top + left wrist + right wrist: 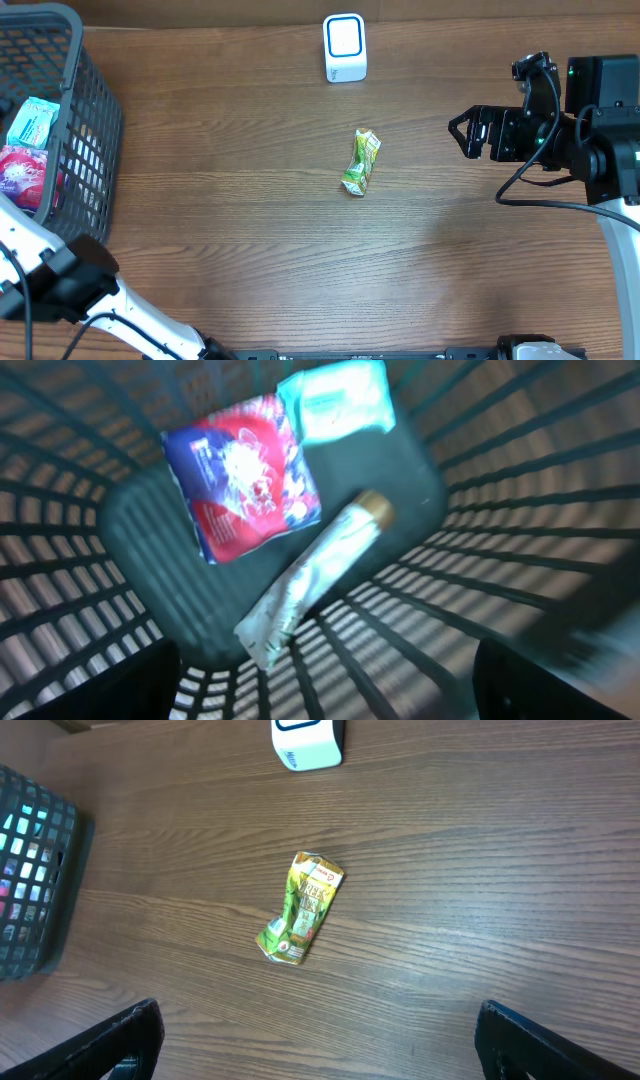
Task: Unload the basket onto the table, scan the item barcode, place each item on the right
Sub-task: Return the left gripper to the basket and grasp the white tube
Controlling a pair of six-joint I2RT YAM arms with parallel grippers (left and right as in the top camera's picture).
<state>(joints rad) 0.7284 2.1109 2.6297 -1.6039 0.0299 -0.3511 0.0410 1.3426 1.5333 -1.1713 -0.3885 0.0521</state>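
Two arms flank a wooden table (260, 270) in the overhead view; a crumpled green snack packet (361, 163) lies near the table's middle, touched by neither arm; a white barcode scanner (345, 47) stands at the far edge, well apart from the packet; a dark plastic basket (95, 110) sits at the left edge with a red packet (22, 172) and a mint-green packet (34, 120) inside; the right gripper (460, 133) hangs at the right side, aimed toward the snack packet but well apart from it, jaws spread; the left arm (60, 280) reaches from the lower left toward the basket.

Left wrist view, somewhat blurred: the left gripper (320, 695) hovers over the basket's inside, its fingers (110, 685) at the frame's far corners, wide apart and empty; below lie the red packet, the mint-green packet just beside it, and a white tube with a gold cap (315, 575) lying diagonally on the basket floor.

Right wrist view: the right fingers (110, 1040) stand wide, holding nothing; the green snack packet lies on bare wood beyond them; the scanner shows at the top edge, the basket at the left.
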